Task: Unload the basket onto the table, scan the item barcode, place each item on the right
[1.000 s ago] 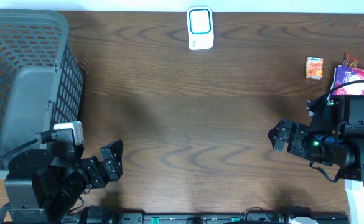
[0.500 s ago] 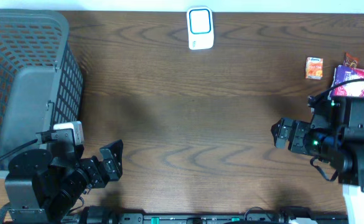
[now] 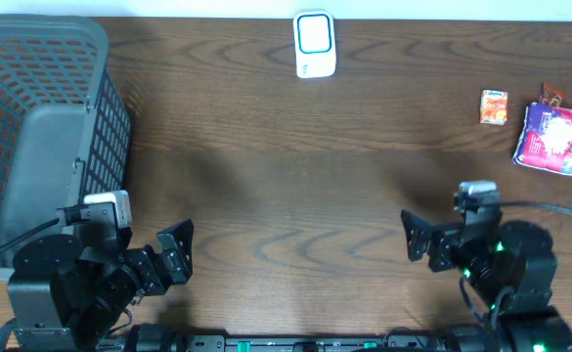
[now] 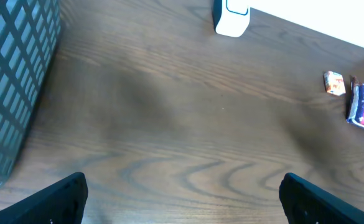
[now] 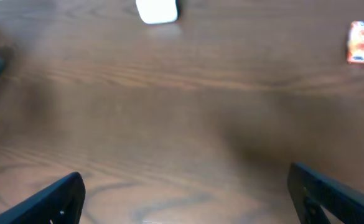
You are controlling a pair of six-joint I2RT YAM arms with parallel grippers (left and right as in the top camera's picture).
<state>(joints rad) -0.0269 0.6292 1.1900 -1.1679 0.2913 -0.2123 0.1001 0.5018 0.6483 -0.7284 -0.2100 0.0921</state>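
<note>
We record a white scanner (image 3: 315,44), rounded, with a blue-outlined window on its top face, sitting at the far edge of the desk (image 3: 295,176) near its middle. Well to its right a small orange packet (image 3: 494,107) lies flat. Near that, further right, a larger purple-and-pink packet (image 3: 554,138) lies flat and slightly tilted, apart from the orange one.

Table (image 3: 295,186) centre open; basket (image 3: 61,59) left, scanner (image 3: 315,44) far edge.
</note>
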